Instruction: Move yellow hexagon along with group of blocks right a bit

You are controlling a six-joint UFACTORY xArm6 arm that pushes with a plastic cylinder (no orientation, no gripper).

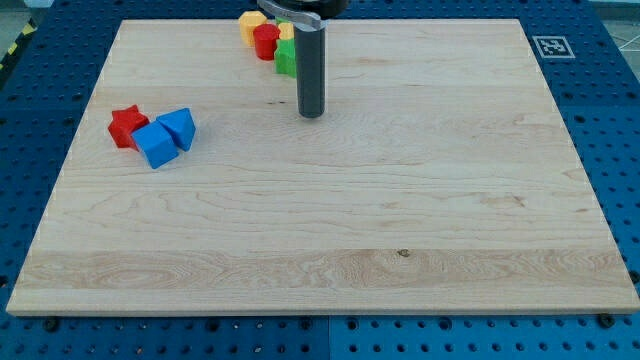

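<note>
Down on the tabletop (350,220) with my tip (312,114), in the upper middle of the board. Just a plain dark rod end: no fingers to open or close, nothing gripped. Not touching any block; bare wood all around the tip.

Nearest, up and to the view's left of the tip: a green block (286,59), its right edge hidden behind the rod, shape hard to make out. Close by, but apart from the tip.

Pressed against the green block's upper left: a red block (266,41), shape unclear. Peeking out between the red block and the rod: a small piece of a second yellow block (287,32), mostly covered.

Farthest up and left in this cluster, right at the tabletop's top edge: the yellow hexagon (250,22), touching the red block. All four packed in a tight diagonal line running from the top edge down toward the rod.

Well apart, toward the view's left edge: a second cluster. Red star (126,124) on the left, blue cube (155,146) touching it below and to the right, blue triangle-like block (179,127) against the cube's upper right.

Around the tabletop: a blue perforated base (610,120), with a black-and-white marker tag (549,46) past the top right corner.
</note>
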